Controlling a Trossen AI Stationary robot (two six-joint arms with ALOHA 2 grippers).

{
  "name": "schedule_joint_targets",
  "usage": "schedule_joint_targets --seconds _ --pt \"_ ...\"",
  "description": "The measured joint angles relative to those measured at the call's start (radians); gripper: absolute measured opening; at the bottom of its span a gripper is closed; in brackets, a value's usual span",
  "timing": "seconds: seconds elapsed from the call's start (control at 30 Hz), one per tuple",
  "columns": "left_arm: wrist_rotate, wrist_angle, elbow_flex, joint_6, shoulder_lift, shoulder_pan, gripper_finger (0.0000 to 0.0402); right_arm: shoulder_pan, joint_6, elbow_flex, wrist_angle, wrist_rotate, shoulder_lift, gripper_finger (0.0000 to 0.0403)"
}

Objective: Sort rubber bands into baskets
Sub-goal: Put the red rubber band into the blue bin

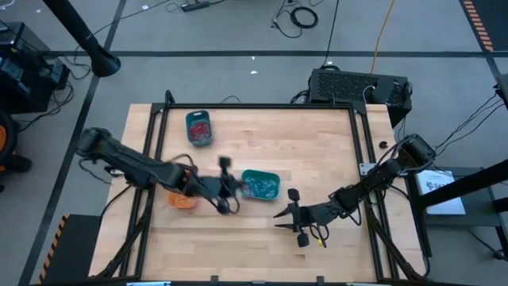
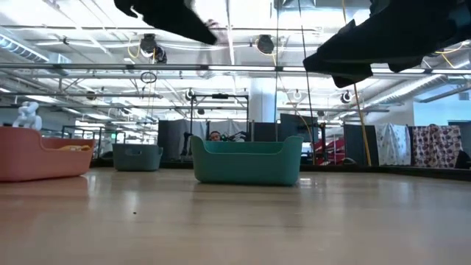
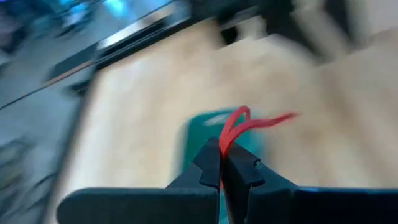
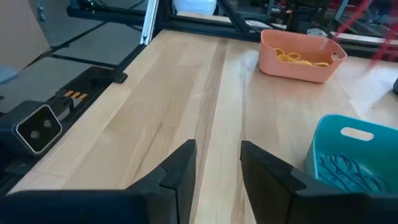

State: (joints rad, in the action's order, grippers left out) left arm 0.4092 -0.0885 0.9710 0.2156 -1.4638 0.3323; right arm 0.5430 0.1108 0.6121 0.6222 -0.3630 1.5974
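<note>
A red rubber band [image 3: 249,124] is in my left gripper [image 3: 221,163], which is shut on it just left of the teal basket [image 1: 260,184], above the table. The teal basket holds blue-green bands [image 4: 348,169]. The orange basket [image 4: 298,56] holds yellow bands [image 4: 295,58] and stands on the table under my left arm. The blue basket [image 1: 198,127], at the far left, holds red bands. My right gripper [image 4: 217,163] stands open over bare wood, right of the teal basket and nearer the front edge, with nothing between its fingers. My left gripper pinches one end of the red band's loop [image 3: 225,142] between its two fingertips. The fingers slant down from the table's left. The rest of the band sticks out past the fingertips toward the teal basket, lifted clear of the table.
Black rails [image 1: 159,135] frame the wooden table [image 1: 317,143] at its left, far and right sides. A black box [image 1: 357,86] stands behind the far right corner. Open wood lies between the teal basket and the far edge.
</note>
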Motion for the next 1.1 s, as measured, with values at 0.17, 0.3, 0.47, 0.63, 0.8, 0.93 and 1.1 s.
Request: schedule_joint_targets --seconds 0.17,0.3,0.47,0.63,0.8,0.93,1.1 --pt "0.183 -0.248 0.000 0.000 0.181 -0.072 0.0002 0.000 0.000 0.000 -0.007 0.002 0.000 0.0121" --pt "0.229 -0.454 0.000 -0.048 0.286 -0.204 0.0002 0.000 0.000 0.000 -0.006 0.002 0.000 0.0121" --pt "0.234 -0.625 -0.024 -0.148 0.349 -0.427 0.0002 0.000 0.000 0.000 -0.005 0.002 0.000 0.0121" --pt "0.151 -0.640 -0.072 -0.211 0.349 -0.615 0.0002 0.000 0.000 0.000 -0.006 0.002 0.000 0.0121" --pt "0.082 -0.636 -0.125 -0.268 0.316 -0.746 0.0002 0.000 0.000 0.000 -0.007 0.002 0.000 0.0121" --pt "0.059 -0.621 -0.154 -0.281 0.285 -0.815 0.0002 0.000 0.000 0.000 -0.007 0.002 0.000 0.0121" --pt "0.041 -0.538 -0.193 -0.276 0.243 -0.872 0.0001 0.000 0.000 0.000 -0.011 0.002 0.000 0.0121"
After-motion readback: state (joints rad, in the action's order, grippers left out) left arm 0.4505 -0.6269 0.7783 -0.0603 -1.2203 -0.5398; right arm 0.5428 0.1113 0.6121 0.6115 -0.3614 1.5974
